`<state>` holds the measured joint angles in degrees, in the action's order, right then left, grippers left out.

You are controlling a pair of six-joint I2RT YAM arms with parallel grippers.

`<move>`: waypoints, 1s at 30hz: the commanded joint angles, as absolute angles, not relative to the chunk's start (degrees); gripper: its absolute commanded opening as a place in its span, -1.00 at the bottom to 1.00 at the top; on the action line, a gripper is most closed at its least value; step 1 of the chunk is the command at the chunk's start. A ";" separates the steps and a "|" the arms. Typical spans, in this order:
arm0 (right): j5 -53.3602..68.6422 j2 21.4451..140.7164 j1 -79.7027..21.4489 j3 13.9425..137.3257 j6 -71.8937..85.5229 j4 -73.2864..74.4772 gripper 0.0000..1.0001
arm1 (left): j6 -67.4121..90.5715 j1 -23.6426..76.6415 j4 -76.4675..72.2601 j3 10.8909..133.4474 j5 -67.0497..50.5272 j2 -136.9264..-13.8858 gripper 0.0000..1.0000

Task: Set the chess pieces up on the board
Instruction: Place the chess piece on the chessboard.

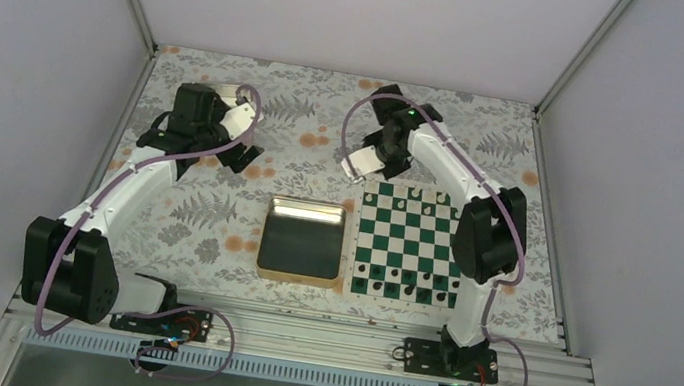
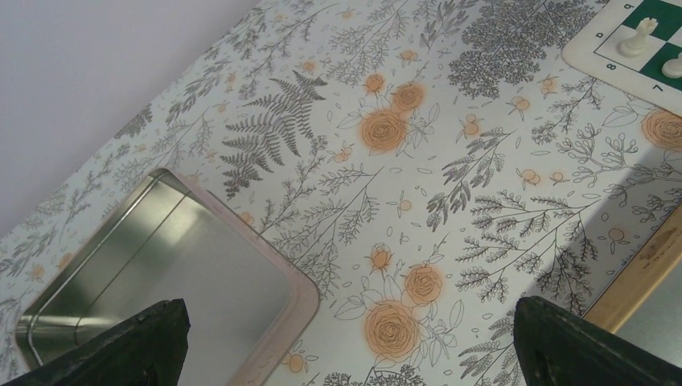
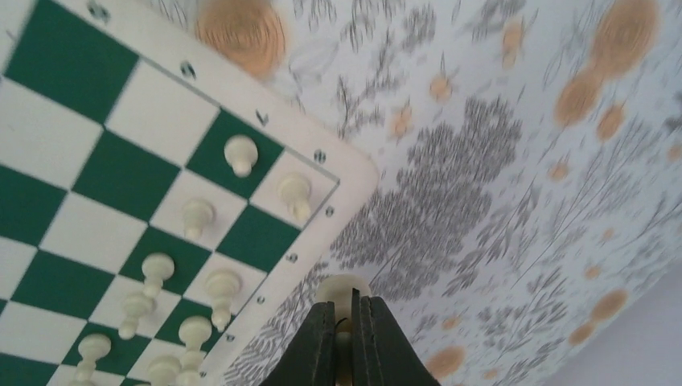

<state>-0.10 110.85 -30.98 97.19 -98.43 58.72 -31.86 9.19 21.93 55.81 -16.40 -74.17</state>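
I am in the placing step. My right hand is pressed together, pinching a small white piece by its upper part. Its round base shows beyond the fingertips, just off the far corner of the board and over the flowered table. Other white pieces already stand on the two rows nearest that corner, so I judge the white side well along but not finished. Next I need to carry this one back over the border to a free square in those rows, lower it upright between close neighbours without knocking them, and only then let go. My left hand is spread wide and holds nothing, away from the board. I see no brand. The only writing is the small figures on the board's border, which look like an 8 and a 7 in the left wrist view and are blurred in the right.
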 commanded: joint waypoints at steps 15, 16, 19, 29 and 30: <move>2.92 121.33 -23.64 103.31 -95.91 65.62 -0.92 | -31.20 9.58 21.26 57.26 -17.75 -75.08 1.00; 2.95 121.46 -23.64 103.00 -95.77 65.65 -0.92 | -31.12 9.58 21.31 57.28 -17.71 -75.03 1.00; 2.90 121.57 -23.64 101.23 -95.14 64.65 -0.92 | -31.20 9.58 21.25 57.30 -17.67 -75.11 1.00; 2.13 121.92 -23.55 97.14 -93.77 61.14 -0.91 | -31.20 9.67 21.38 57.56 -17.67 -75.24 1.00; 2.00 121.91 -23.51 97.00 -93.60 60.64 -0.91 | -31.17 9.68 21.36 57.46 -17.67 -75.16 1.00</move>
